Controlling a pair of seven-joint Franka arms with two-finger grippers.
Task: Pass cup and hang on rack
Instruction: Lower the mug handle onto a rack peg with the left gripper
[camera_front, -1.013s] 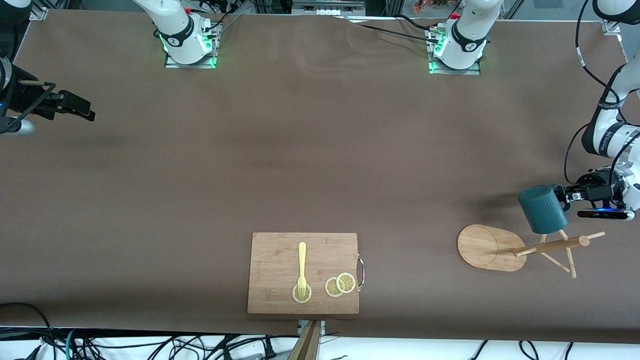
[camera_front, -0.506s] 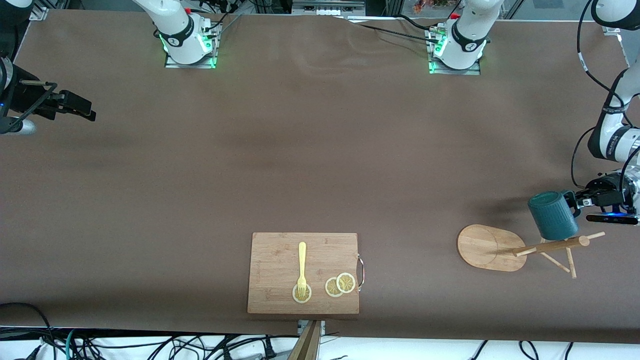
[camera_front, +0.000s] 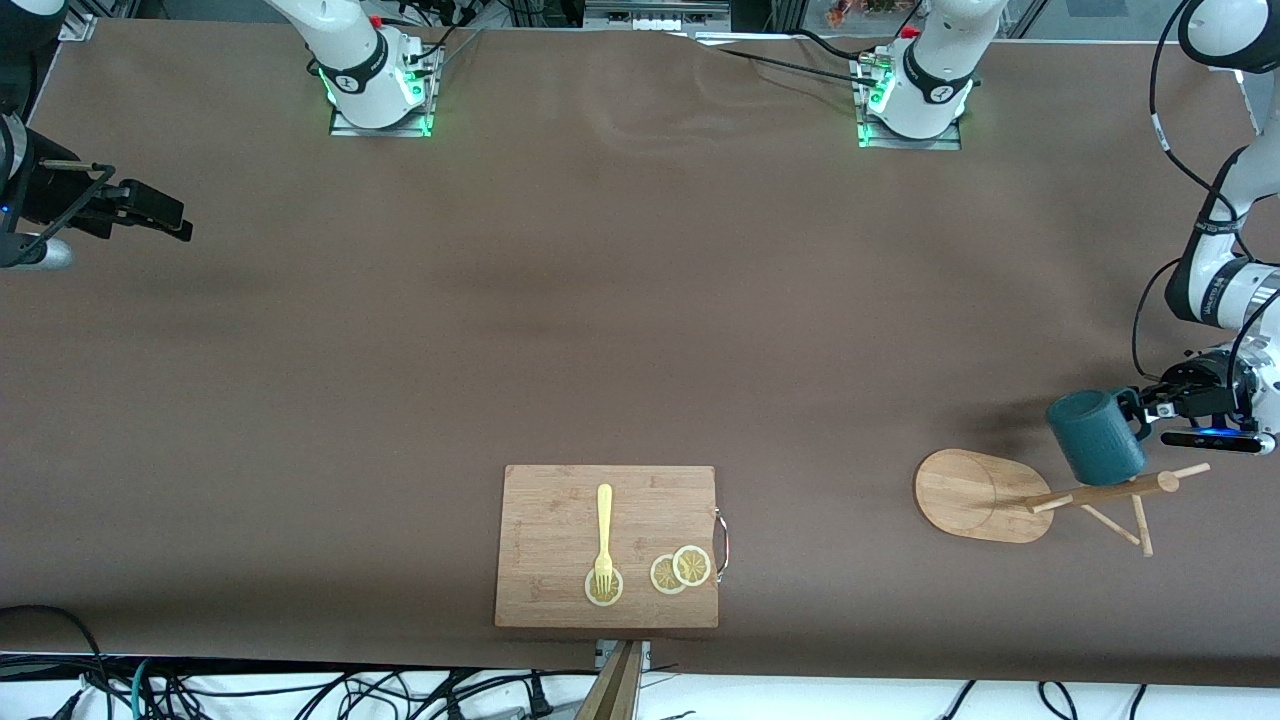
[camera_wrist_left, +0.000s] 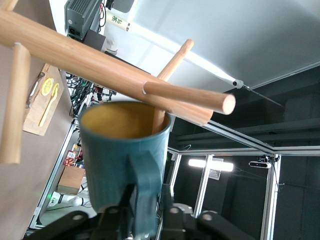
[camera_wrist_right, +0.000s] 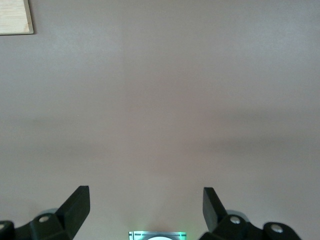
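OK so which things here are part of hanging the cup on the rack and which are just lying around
Part of the job:
- cup, a peg inside its mouth
- rack
- left gripper, fingers at the cup's handle
- right gripper, open, waiting at the right arm's end

Lying about:
- cutting board
- fork
- lemon slices
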